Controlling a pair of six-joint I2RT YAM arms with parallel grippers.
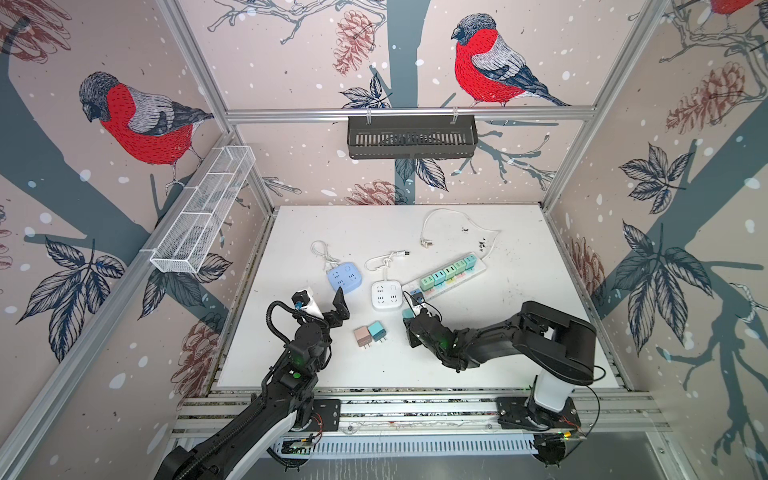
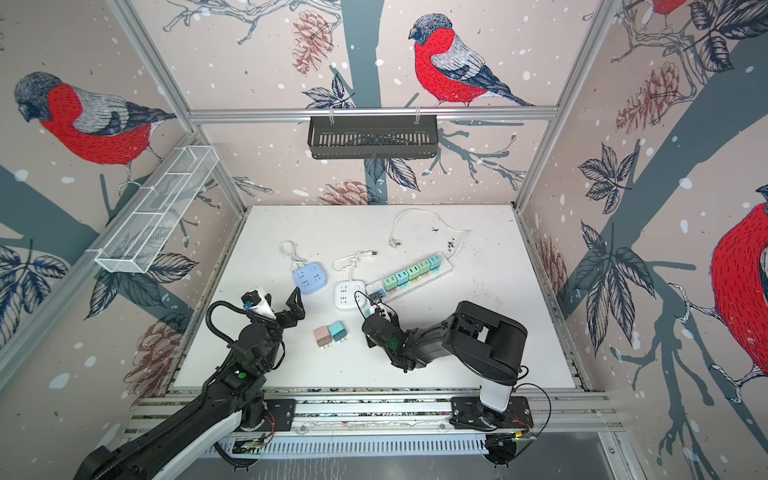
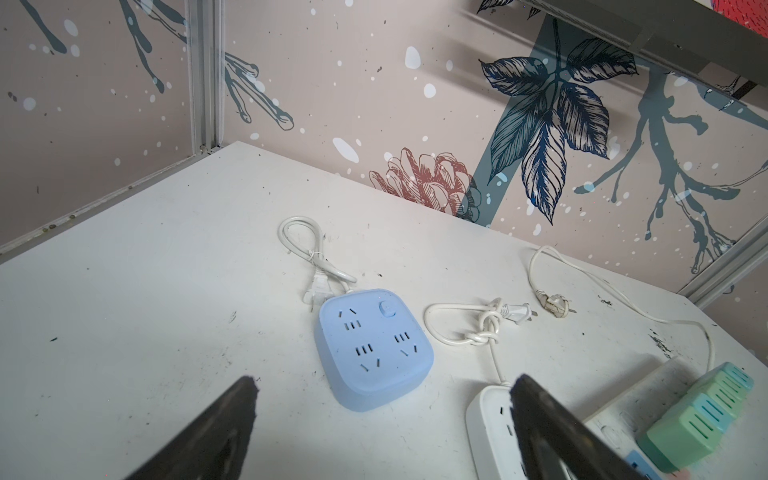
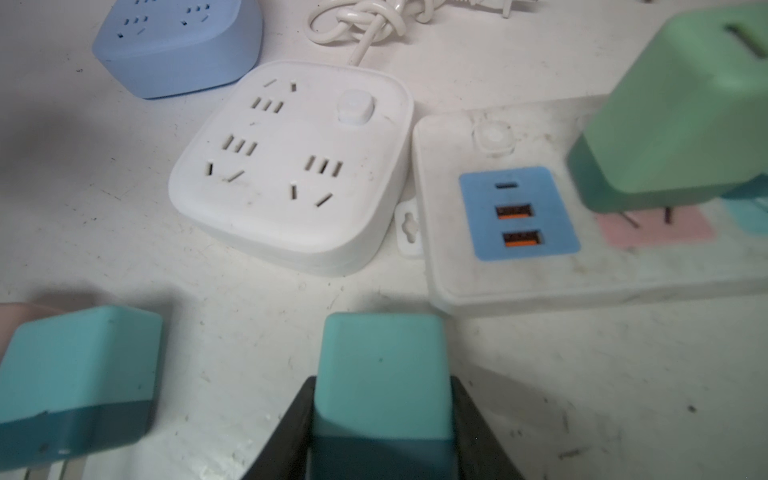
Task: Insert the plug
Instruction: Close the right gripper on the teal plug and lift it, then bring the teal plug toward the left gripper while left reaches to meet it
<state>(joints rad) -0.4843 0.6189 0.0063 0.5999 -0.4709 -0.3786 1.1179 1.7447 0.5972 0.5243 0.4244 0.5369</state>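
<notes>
Left pincer (image 3: 384, 379): fingers spread wide, nothing between them, hovering over the table (image 1: 498, 332) left of the white socket block (image 1: 386, 295) and aimed toward the back. Blue socket block (image 1: 344, 276): just left of the white socket block and slightly farther back, flat on the table, its short cord looped behind it. Two loose plugs, pink plug (image 1: 361, 336) and teal spare plug (image 1: 377, 330): side by side and touching, lying in front of the white socket block toward its left, prongs pointing away from it. White socket block itself: sockets up, all free, cord knotted behind. Teal plug (image 4: 382, 357), the task's piece: just in front of the white socket block's right front corner, clamped at its sides by the right pincer (image 4: 380, 395); whether it rests on the table, cannot tell. Long power strip (image 4: 453, 274): its USB end just beside the white socket block's right edge, running away to the right and back, with a row of plugs (image 1: 449, 272) in green and teal seated along it.
</notes>
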